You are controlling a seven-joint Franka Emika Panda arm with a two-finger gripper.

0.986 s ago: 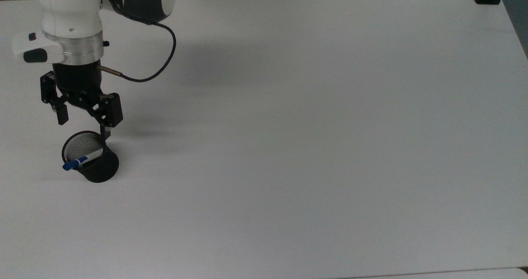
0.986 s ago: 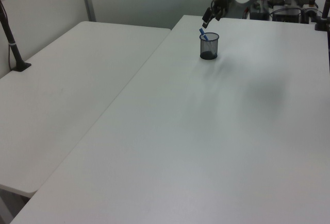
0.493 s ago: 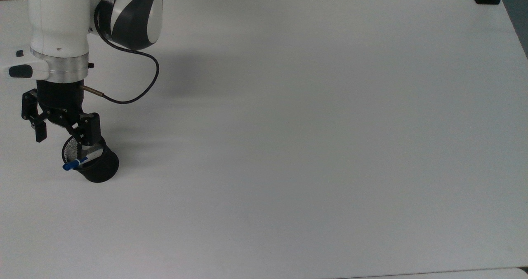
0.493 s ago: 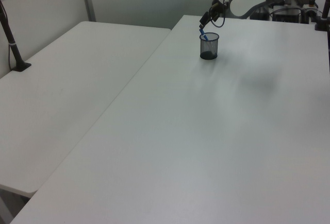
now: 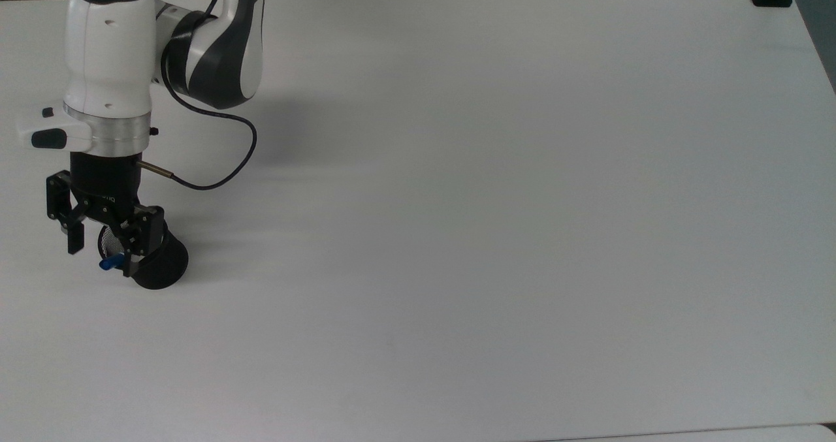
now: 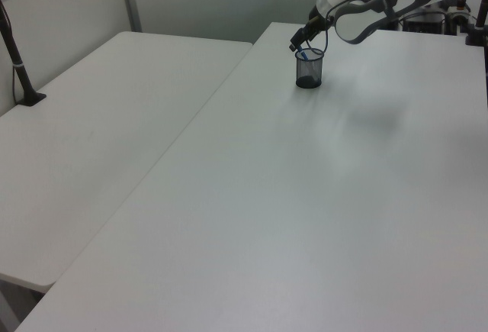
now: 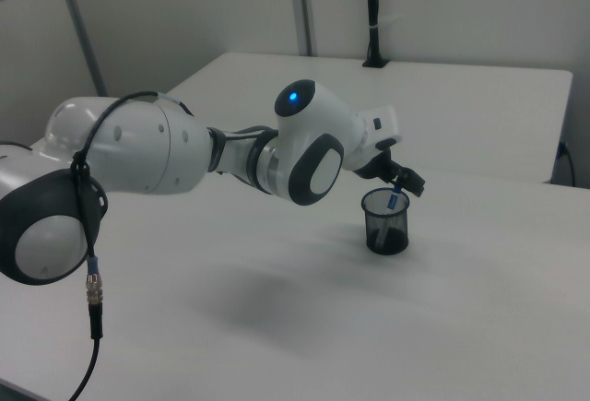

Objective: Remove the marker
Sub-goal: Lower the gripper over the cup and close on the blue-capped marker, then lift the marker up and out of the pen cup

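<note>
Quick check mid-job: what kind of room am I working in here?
Likely an office-style robotics lab: plain white tables, partition panels behind them, a clamped camera pole, and only a mesh cup with the marker as props.

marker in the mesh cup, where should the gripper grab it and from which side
Probably the blue capped end of the marker, the part that sticks out over the rim of the black mesh cup at the top view's left. The rest of the barrel slants down inside the cup. Come from above, as the open gripper is placed now, with one finger on each side of the cap.
</note>
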